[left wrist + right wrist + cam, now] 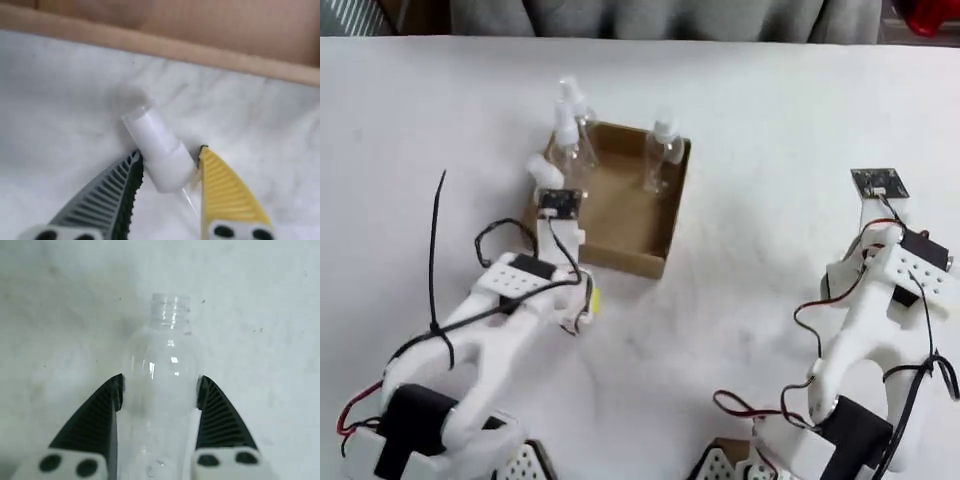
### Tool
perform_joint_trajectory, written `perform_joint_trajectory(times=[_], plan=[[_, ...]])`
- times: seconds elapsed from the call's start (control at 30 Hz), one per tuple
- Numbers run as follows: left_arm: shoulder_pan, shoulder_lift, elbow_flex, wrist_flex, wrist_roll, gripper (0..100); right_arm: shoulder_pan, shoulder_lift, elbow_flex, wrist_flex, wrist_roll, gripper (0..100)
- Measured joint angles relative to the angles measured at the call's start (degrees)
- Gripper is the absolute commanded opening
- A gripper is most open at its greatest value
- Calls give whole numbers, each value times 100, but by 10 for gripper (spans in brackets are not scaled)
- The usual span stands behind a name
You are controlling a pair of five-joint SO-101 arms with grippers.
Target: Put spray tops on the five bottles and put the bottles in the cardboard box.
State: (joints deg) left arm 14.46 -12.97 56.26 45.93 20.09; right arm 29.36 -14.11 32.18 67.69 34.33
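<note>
**A:** Where is the spray top?

**B:** The spray top (160,150), a smooth white plastic cylinder, lies on the wrinkled white cloth (60,100) just outside a wall of the cardboard box (630,258); the left gripper (167,157) pinches it, a grey ribbed finger (117,187) on one flank and a yellow one on the other.

**A:** And the uncapped one?

**B:** A clear, round-shouldered bottle (162,365) with a bare threaded neck; the right gripper (160,385) clamps it between black ribbed fingers (95,425).

**A:** The box?

**B:** Brown, open-topped, just toward 11 o'clock from the cloth's middle; one capped bottle (663,150) stands at its 1 o'clock corner; a capped pair (570,152) crowds its 10 o'clock corner; the left arm (490,330) sits at 8 o'clock, the right arm (865,310) at 4 o'clock.
</note>
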Motion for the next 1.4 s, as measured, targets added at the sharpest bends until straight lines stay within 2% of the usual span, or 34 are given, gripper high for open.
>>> perform_joint_trajectory(times=[0.03,0.13,0.3,0.57,0.77,0.9,1.17,1.4], plan=[[0,0,0,-9,0,11,0,0,0,0,0,16],[9,0,-9,-18,9,44,0,0,0,0,9,16],[9,0,-9,-18,18,20,0,0,0,0,35,16],[9,-35,-26,185,-53,20,-290,-510,211,651,53,16],[0,-905,-18,862,-343,20,-624,-1433,870,703,53,16],[0,-1758,290,993,-422,20,-756,-1952,976,642,26,16],[0,-3824,862,1125,-826,20,-1187,-2927,976,431,-914,16],[0,-5609,870,1459,-826,20,-2145,-3262,976,-316,-2453,17]])
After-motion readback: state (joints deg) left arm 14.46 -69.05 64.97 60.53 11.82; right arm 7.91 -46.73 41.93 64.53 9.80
